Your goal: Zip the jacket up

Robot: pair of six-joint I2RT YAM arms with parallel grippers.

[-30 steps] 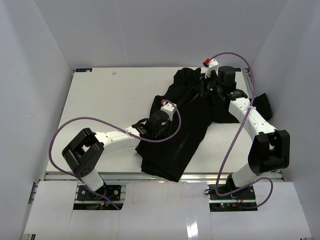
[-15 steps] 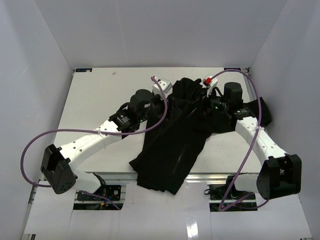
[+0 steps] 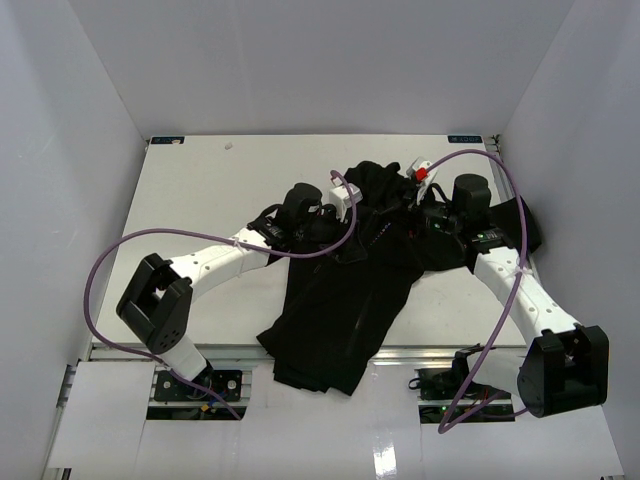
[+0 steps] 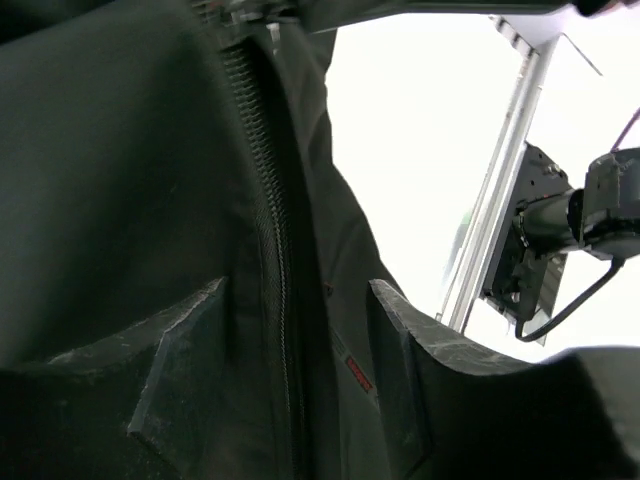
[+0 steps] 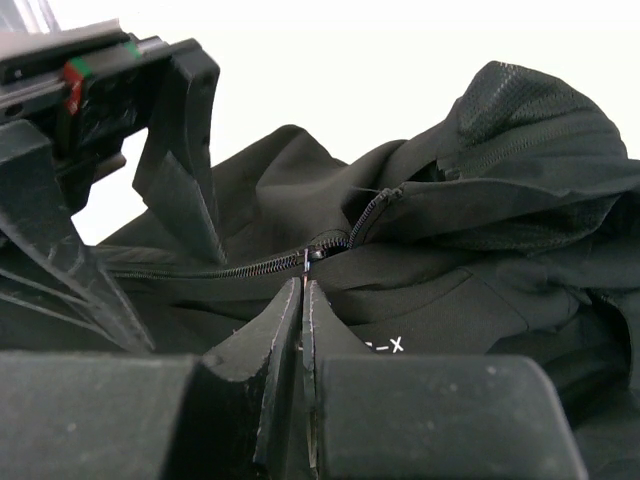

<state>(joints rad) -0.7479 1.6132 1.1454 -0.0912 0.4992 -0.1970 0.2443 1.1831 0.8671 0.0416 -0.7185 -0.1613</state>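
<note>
**A:** Where is the jacket lying?

**B:** The jacket (image 3: pixel 340 300) is sprawling over the centre-right of the table (image 3: pixel 200 190), with its lower end spilling past the table's bottom edge in the overhead view.

**A:** And what are the claws doing?

**B:** The right gripper (image 5: pixel 303 288) is pinching together on the zipper pull (image 5: pixel 309 258), mid-frame in its wrist view. The left gripper (image 4: pixel 297 295) is standing apart, its fingers (image 4: pixel 180 345) straddling the zipper (image 4: pixel 270 220) while cloth is lying across the gap.

**A:** Why that arrangement?

**B:** I'm guessing the left one is about to steady the closed stretch so the track lies straight, giving the right one something to pull against.

**A:** How is the material looking?

**B:** The fabric is thin, black and faintly glossy, and it is creasing into soft folds. The zipper is showing fine, tight coils. Past the pull, the two edges are parting in a curve. A mesh lining (image 5: pixel 520 90) is peeking out at the upper right, inside the collar or hood.
</note>
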